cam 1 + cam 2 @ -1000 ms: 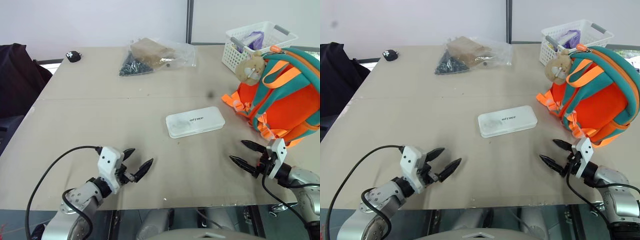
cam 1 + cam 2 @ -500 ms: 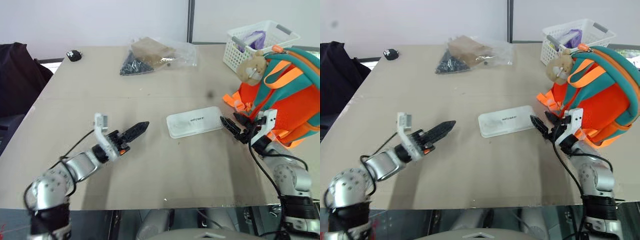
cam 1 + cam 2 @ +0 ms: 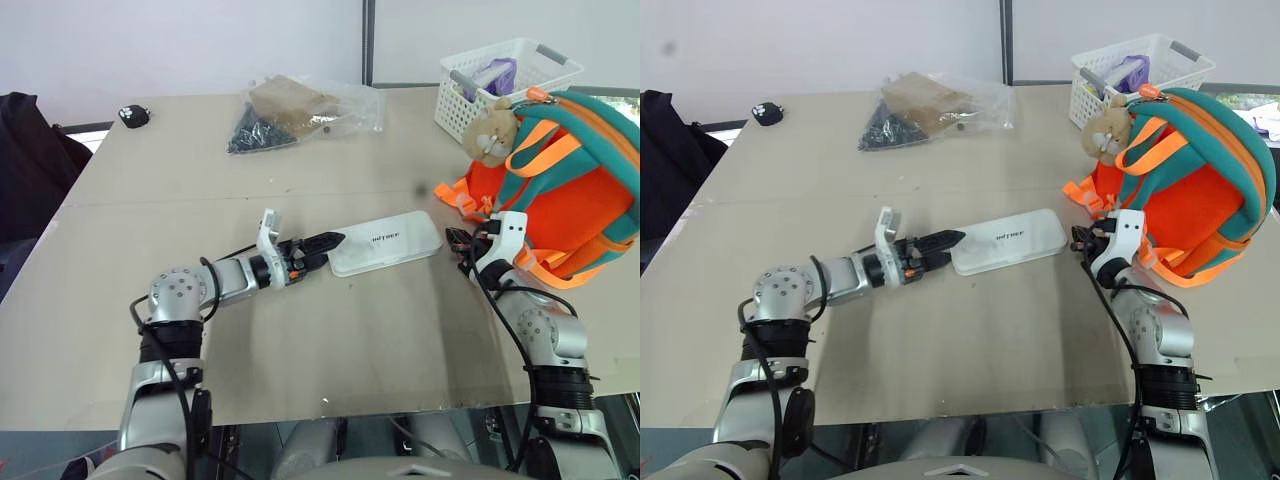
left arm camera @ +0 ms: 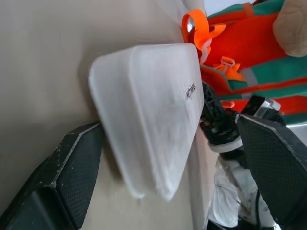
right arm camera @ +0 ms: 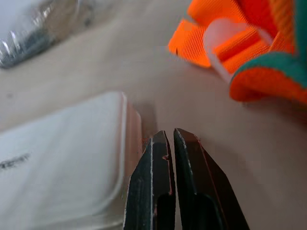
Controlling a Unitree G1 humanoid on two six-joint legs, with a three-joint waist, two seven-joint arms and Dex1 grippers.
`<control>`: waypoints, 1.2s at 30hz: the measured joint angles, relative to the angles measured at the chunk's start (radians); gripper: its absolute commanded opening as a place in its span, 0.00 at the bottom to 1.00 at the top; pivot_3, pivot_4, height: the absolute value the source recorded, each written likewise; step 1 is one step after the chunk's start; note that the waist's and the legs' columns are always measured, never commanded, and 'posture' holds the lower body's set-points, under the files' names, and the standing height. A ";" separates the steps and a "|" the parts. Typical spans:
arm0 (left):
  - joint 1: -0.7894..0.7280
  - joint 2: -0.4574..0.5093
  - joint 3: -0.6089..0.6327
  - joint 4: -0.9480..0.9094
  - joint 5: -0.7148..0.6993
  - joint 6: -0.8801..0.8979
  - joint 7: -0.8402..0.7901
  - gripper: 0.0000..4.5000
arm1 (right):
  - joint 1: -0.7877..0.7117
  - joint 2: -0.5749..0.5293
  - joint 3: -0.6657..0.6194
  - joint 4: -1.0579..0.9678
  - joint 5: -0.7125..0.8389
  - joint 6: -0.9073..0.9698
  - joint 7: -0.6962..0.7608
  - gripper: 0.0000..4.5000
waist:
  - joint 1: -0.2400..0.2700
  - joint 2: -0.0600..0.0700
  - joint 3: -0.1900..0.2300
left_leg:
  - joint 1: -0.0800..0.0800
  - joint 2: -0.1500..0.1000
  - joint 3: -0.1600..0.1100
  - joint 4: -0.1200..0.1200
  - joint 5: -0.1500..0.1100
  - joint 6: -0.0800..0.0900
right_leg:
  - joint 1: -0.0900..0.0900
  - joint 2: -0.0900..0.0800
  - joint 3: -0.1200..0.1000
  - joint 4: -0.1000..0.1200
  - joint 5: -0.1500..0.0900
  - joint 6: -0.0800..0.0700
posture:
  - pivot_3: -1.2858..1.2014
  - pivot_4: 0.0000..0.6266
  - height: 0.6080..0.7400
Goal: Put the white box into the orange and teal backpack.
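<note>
Both my arms had come forward from the near edge of the tabletop (image 3: 150,200) to the two ends of the box (image 3: 388,242) since a second before, and my right pincer (image 3: 462,241), spread then, had closed. My left pincer (image 3: 322,243) was spread wide, one finger on either side of the box's left end, not yet gripping as far as I could tell. The right was pressed together on nothing, its tips just beside the box's right end, between it and the backpack (image 3: 560,190). The box lay flat in the middle of the tabletop, near the backpack's base, and the backpack stood upright at my right. I judged the box to be light and stiff, a thin plastic case with smooth, rounded edges that could slip from hard fingers; the best hold seemed to be across its thin height at one short end, or squeezed end to end between the two pincers. Counting what lay about: one box, one backpack with one bear charm (image 3: 489,131), one white basket (image 3: 470,85) behind it, one clear bag (image 3: 300,110) of dark bits, one small black thing (image 3: 131,116) at the far left corner.
</note>
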 measured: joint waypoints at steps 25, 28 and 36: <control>-0.068 -0.113 0.096 0.065 0.217 0.042 -0.023 0.71 | -0.004 0.028 0.130 0.061 -0.160 -0.132 0.142 0.00 | 0.000 0.003 -0.009 | 0.001 0.000 -0.001 0.000 0.000 -0.001 | 0.002 0.000 0.000 0.000 0.000 0.000 | 0.52 0.24 1.00; -0.058 -0.117 0.106 0.062 0.230 0.043 -0.032 0.57 | -0.008 0.027 0.125 0.055 -0.163 -0.151 0.152 0.00 | -0.002 0.003 -0.010 | 0.001 0.000 -0.001 0.000 0.000 -0.001 | 0.001 0.000 0.000 0.000 0.000 0.000 | 0.52 0.24 1.00; -0.014 -0.126 0.151 0.003 0.231 0.051 -0.041 0.57 | 0.167 -0.001 0.139 -0.084 -0.154 -0.274 0.280 0.00 | -0.004 0.003 -0.010 | 0.001 0.001 0.000 -0.004 0.000 -0.001 | -0.001 0.000 0.001 -0.001 0.000 0.000 | 0.52 0.24 1.00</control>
